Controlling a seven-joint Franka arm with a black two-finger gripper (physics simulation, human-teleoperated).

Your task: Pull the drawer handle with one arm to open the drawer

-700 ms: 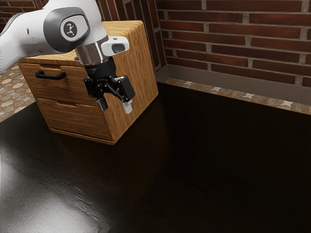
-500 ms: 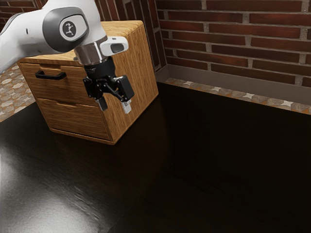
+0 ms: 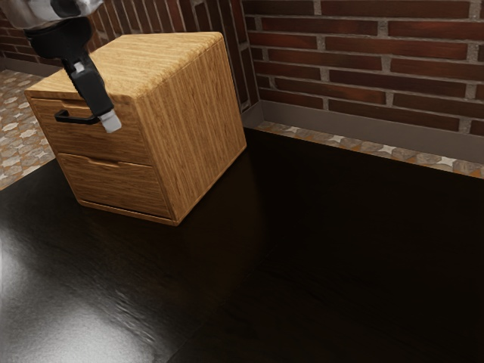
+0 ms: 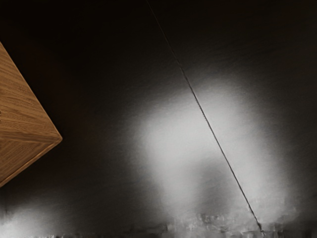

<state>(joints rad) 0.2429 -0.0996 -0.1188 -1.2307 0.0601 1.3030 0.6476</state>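
Cropping at the exterior view's upper left corner takes away nearly all of the arm (image 3: 57, 19): a grey and white piece of it shows, and below that the black gripper (image 3: 104, 113) slants down toward the exterior view's right, ending in a pale tip. That tip lies in front of the top drawer (image 3: 76, 140) of a wooden cabinet (image 3: 189, 113), just beside the end of the black handle (image 3: 72, 118) that is nearer the exterior view's right. From this angle the gripper's dark body overlaps the handle's end, so whether the two touch cannot be told, nor whether the gripper is open or closed, nor whether it has hold of anything.

The handle is mounted high on the top drawer's front, and its other end stands clear against the wood. The top drawer's front looks level with that of the lower drawer (image 3: 113, 185), which has a shallow groove along its upper edge. The cabinet stands on a dark, glossy table (image 3: 302, 265), its back close to a brick wall (image 3: 363, 60). Patterned tiled floor (image 3: 19, 147) shows beyond the table's edge.

From the wrist view, one wooden corner of the cabinet (image 4: 20, 129) juts in over the black table (image 4: 99, 74). A thin seam (image 4: 208, 129) runs across the tabletop, and a broad pale glare washes out the surface around it.
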